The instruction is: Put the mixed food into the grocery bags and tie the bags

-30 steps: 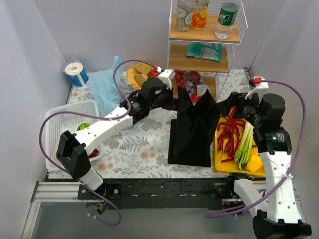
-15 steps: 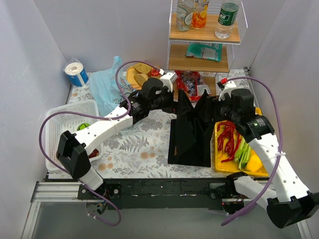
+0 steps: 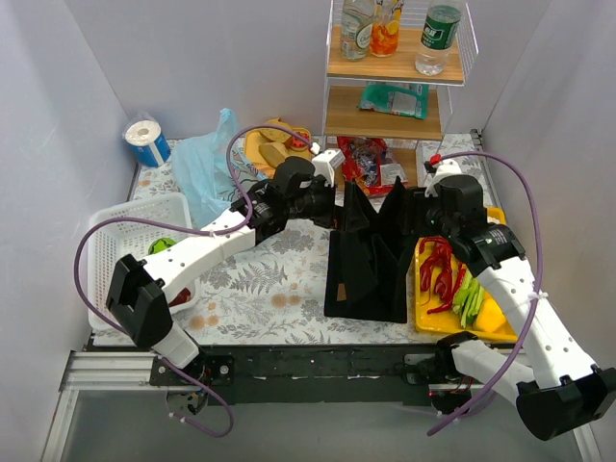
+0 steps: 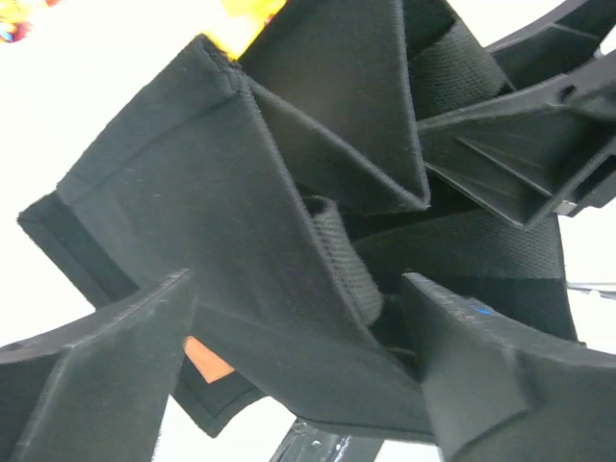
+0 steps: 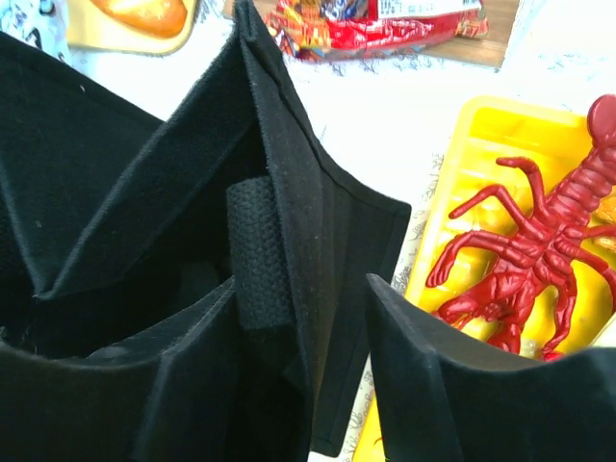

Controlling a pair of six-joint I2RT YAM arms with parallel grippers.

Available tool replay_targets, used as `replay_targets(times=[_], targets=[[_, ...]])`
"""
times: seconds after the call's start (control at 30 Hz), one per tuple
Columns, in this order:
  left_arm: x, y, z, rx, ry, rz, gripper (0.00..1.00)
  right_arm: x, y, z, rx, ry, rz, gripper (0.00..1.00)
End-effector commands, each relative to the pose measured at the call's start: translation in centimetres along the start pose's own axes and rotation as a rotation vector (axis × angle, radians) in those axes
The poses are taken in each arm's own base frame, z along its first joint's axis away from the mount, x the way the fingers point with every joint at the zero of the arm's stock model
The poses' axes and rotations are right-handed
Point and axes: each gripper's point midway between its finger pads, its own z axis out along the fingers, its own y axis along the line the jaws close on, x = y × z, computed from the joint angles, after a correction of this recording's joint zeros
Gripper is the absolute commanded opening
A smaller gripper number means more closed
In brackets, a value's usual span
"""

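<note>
We straddle the black bag (image 3: pixel 368 255) at both rims, ready to spread its mouth.

The left gripper (image 3: pixel 334 202) stands wide around the bag's left pointed edge. The right gripper (image 3: pixel 416 216) is narrower, its jaws apart either side of the right wall and its webbing strap (image 5: pixel 258 250), pinching nothing yet. The bag stands upright mid-table, mouth and points up, and we judge its long axis runs near to far. Such a hold would present an open mouth to the green stalks (image 3: pixel 469 294) just beside it in the yellow tray (image 5: pixel 481 144).
</note>
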Motion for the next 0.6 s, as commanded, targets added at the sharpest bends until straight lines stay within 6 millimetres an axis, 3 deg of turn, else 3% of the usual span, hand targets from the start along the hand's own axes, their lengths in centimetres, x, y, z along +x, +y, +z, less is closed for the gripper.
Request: replay_targets(times=[0.0,0.03,0.1,0.13,0.2,0.23,0.27,0.3,0.33,0.37,0.43,0.47,0.57], targets=[[1.4,-0.5,0.1,0.026,0.042,0.006,0.74,0.2,-0.3,-0.1,0.015,-0.015,-0.005,0.54],[1.3,-0.4,-0.1,0.019,0.035,0.015,0.57,0.2,-0.4,-0.1,0.017,-0.017,-0.008,0.49],[1.0,0.0,-0.5,-0.012,0.016,0.031,0.35,-0.2,-0.8,-0.4,0.04,-0.028,-0.02,0.42],[0.9,0.3,-1.0,-0.037,0.014,0.052,0.16,-1.0,-1.2,-0.7,0.066,-0.049,-0.025,0.31],[-0.4,1.3,-1.9,-0.117,-0.023,0.092,0.03,-2.0,-1.7,-1.0,0.098,-0.073,-0.042,0.17],[-0.2,1.8,-2.7,-0.159,-0.007,0.105,0.0,-3.2,-2.2,-1.7,0.137,-0.098,-0.06,0.07],[-0.5,2.5,-3.3,-0.195,-0.006,0.152,0.0,-3.7,-2.7,-1.9,0.167,-0.103,-0.07,0.02],[-1.6,3.6,-4.2,-0.279,-0.039,0.172,0.0,-4.1,-3.3,-1.9,0.202,-0.098,-0.081,0.01],[-1.2,4.6,-5.2,-0.327,-0.016,0.187,0.0,-4.4,-4.6,-2.3,0.28,-0.097,-0.103,0.01],[-2.4,6.0,-6.9,-0.395,-0.05,0.208,0.0,-4.8,-5.3,-2.4,0.315,-0.102,-0.109,0.01],[-2.6,8.6,-9.0,-0.475,-0.059,0.201,0.0,-5.1,-6.4,-1.9,0.344,-0.108,-0.128,0.01],[-3.9,10.5,-11.2,-0.517,-0.108,0.168,0.0,-5.0,-7.5,-1.7,0.346,-0.098,-0.108,0.01],[-4.3,12.6,-14.4,-0.526,-0.149,0.115,0.0,-4.5,-8.6,-1.5,0.357,-0.067,-0.07,0.01]])
